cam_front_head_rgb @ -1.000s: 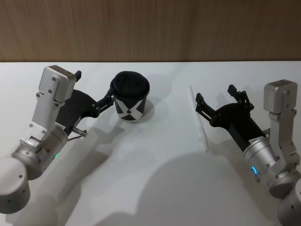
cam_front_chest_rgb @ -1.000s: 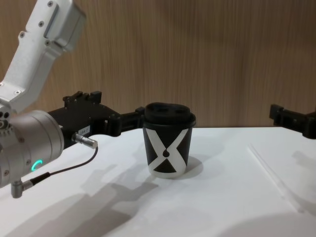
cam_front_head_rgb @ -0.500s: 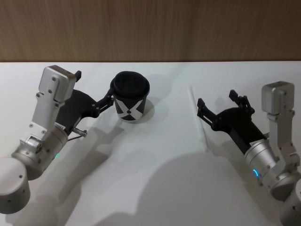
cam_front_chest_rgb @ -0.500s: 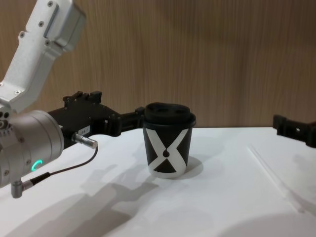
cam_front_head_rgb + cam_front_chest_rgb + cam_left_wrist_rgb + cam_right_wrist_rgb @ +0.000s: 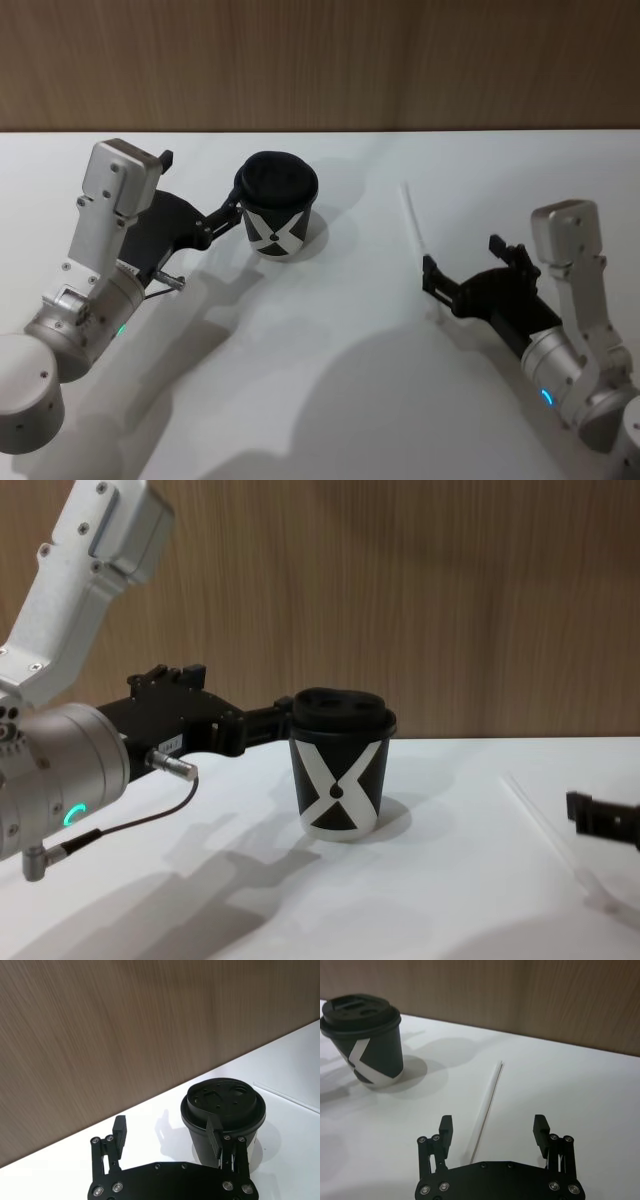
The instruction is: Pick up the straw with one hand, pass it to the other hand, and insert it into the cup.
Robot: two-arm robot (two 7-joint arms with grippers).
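now | step: grasp the straw (image 5: 415,235), flat on the worktop (image 5: 330,340), well right of the cup (image 5: 278,210) | how: i'd centre it between the jaws, settle low, close gently | right gripper (image 5: 462,257) low over its near end, jaws spread | left gripper (image 5: 205,182) beside cup, jaws spread

The lidded black cup (image 5: 278,215) with its white X stood upright; the pale straw (image 5: 414,233) lay flat, well apart to its right.

A lab-style test bench is suggested here: a plain white tabletop (image 5: 330,340) is seen, backed by a wood-grain wall panel (image 5: 320,60).
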